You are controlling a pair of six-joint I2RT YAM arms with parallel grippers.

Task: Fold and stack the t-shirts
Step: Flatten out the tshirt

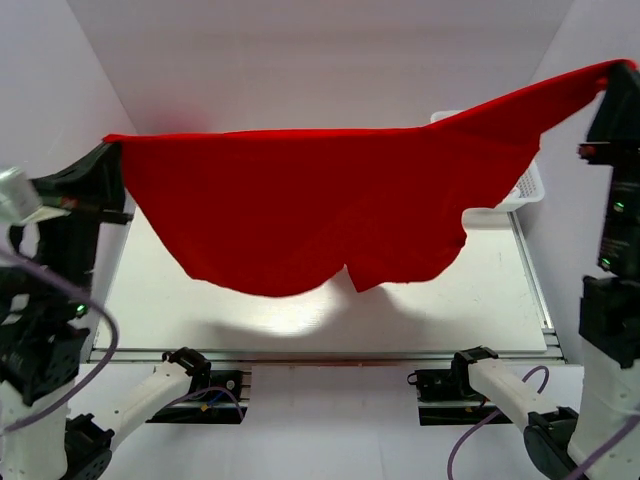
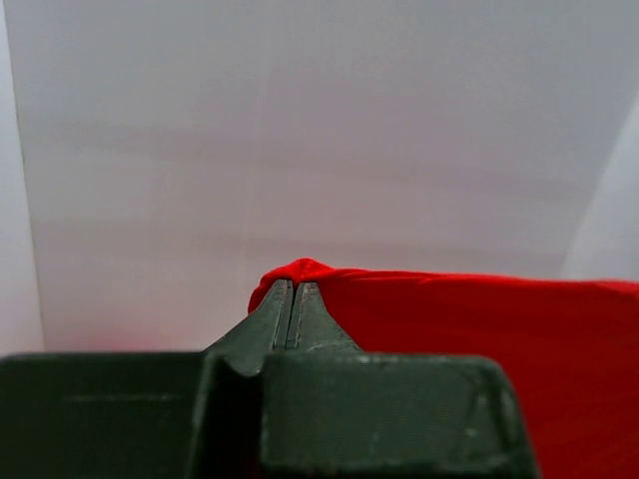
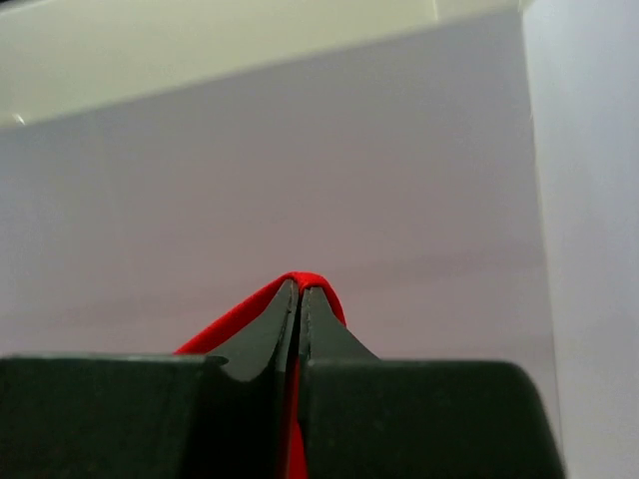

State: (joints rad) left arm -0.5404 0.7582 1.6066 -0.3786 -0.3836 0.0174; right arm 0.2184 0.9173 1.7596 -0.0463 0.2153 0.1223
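Note:
A bright red t-shirt (image 1: 320, 205) hangs spread in the air above the table, stretched between my two grippers. My left gripper (image 1: 112, 145) is shut on its left corner, high at the left; in the left wrist view the cloth (image 2: 469, 329) bunches over the closed left gripper (image 2: 295, 287). My right gripper (image 1: 618, 72) is shut on the right corner, higher up at the far right; in the right wrist view the right gripper (image 3: 300, 289) pinches a red fold (image 3: 235, 319). The shirt's lower edge hangs clear of the table. The pinkish crimson shirt is out of view.
A white basket (image 1: 522, 190) stands at the back right, partly hidden behind the shirt. The pale table (image 1: 300, 320) lies below, with a metal rail along its near edge. White walls close in the left, back and right sides.

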